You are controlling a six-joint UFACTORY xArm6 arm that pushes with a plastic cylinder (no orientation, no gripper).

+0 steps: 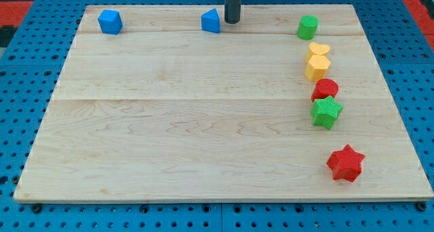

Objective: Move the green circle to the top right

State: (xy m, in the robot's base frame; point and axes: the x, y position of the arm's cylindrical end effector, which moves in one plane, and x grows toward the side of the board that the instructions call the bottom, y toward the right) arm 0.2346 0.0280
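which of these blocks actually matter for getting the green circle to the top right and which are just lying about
Part of the job:
- green circle, already near the view's top right
- my tip, at the view's top, just right of a blue block

Just lying about:
- blue block by the tip
- blue block at top left
- yellow heart
- yellow hexagon
- red circle
- green star
- red star
- wooden board

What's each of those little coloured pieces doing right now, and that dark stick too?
Green circle: top right, apart from tip.
My tip: just off the nearer blue block's right side.
Blue blocks: along top edge.
Yellow blocks: touching.
Red circle: against green star.
Red star: alone, lower right.
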